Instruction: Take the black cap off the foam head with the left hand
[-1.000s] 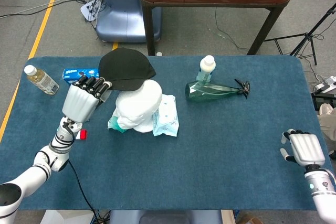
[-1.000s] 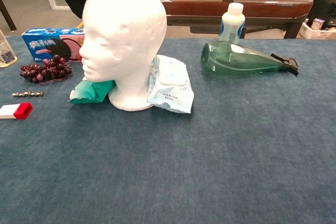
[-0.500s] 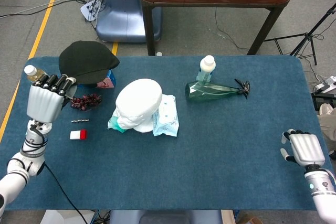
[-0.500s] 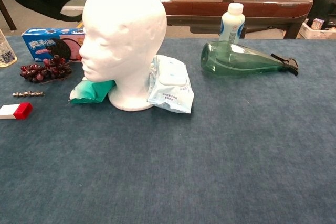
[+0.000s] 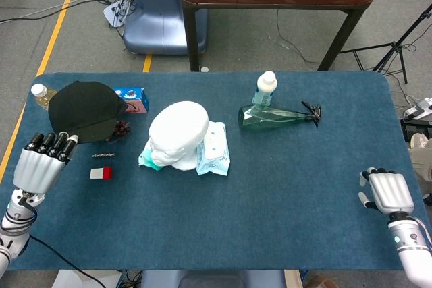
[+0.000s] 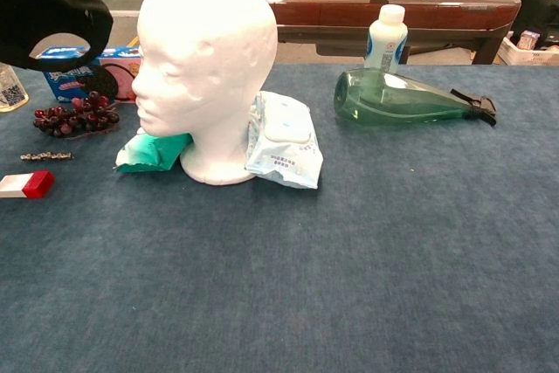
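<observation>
Since the earlier frames the black cap (image 5: 84, 111) has come clear of the foam head (image 5: 177, 134) and travelled out to the left, and the left hand (image 5: 37, 164) that carries it has dropped lower and closer to the left edge of the blue surface (image 5: 283, 193). The hand's fingers (image 5: 51, 144) are clamped on the cap's lower rim, holding it above the surface, over the area of the grapes (image 6: 74, 117) and the blue snack box (image 6: 87, 74). In the chest view the cap (image 6: 48, 10) hangs at the top left, well apart from the bare foam head (image 6: 205, 67), which stands upright between a teal packet (image 6: 150, 151) and a pack of wet wipes (image 6: 284, 141). A small red-and-white block (image 5: 100, 173) lies near the left hand. To the right of the head, a green glass bottle (image 5: 277, 116) lies on its side beside a white bottle (image 5: 266, 88). The right hand (image 5: 387, 192) rests low at the right edge, holding nothing, its fingers loosely apart.
</observation>
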Available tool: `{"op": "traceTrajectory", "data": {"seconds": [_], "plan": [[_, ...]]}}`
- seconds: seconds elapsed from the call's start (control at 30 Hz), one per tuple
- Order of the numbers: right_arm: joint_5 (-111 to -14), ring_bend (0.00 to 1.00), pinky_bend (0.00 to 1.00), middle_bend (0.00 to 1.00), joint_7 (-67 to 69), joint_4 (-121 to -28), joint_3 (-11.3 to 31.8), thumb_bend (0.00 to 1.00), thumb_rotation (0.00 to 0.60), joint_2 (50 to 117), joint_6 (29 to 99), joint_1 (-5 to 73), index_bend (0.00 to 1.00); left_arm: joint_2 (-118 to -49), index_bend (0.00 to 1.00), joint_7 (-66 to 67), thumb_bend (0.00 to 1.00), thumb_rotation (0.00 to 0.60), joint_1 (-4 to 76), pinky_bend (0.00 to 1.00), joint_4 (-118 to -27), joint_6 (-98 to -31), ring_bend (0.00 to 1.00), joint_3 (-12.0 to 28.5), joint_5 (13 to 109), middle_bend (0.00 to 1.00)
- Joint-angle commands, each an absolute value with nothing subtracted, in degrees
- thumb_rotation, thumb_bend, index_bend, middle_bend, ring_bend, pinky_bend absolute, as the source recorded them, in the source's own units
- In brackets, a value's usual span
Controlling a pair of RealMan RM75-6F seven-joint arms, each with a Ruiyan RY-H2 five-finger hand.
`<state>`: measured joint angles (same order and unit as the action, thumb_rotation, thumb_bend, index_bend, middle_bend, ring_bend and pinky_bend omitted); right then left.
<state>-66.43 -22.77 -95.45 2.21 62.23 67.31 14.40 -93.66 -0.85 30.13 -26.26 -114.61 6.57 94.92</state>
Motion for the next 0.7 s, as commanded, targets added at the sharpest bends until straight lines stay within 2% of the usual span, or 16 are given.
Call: {"op": "traceTrajectory", "data": {"seconds": [0.03,0.27,0.43,0.5,0.6,0.7], "plan": [[-66.28,0.34,0.4,0.39,-22.68,-95.41,2.31,0.33,0.6,62.2,67.34,14.42,0.49,-96.28,0.63,-2.56,0.59,0.6,28.25,0.78,-22.93,-113.31,0.71,4.54,95.49,0.72],[-66.43,0.34,0.4,0.39,-22.09,-95.55,2.35,0.33,0.6,61.93,67.45,14.35,0.49,-99.03,0.64,0.14,0.6,0.6,24.31,0.79,-21.12,-111.21,0.71,-0.18,97.84,0.73],[-66.52,0.34,0.4,0.39,-22.34,-95.56,2.21,0.33,0.6,62.03,67.38,14.39,0.49,-96.66,0.62,6.06,0.6,0.6,21.64,0.79,-28.74,-107.57,0.71,-3.3,99.16,0.72],[-66.48,0.34,0.4,0.39,-22.5,-95.53,2.18,0.33,0.6,62.09,67.35,14.43,0.49,-94.44,0.55,9.55,0.6,0.6,20.87,0.79,-34.44,-104.93,0.68,-4.17,99.1,0.69],[-66.32,0.34,0.4,0.39,-22.73,-95.49,2.17,0.33,0.6,62.19,67.32,14.47,0.49,-88.64,0.37,19.54,0.58,0.6,19.67,0.79,-49.16,-98.91,0.66,-5.05,97.63,0.65],[-66.24,0.34,0.4,0.39,-22.76,-95.5,2.2,0.33,0.6,62.2,67.35,14.48,0.49,-83.38,0.21,29.12,0.42,0.6,18.85,0.78,-62.63,-94.0,0.64,-5.32,95.47,0.62]]}}
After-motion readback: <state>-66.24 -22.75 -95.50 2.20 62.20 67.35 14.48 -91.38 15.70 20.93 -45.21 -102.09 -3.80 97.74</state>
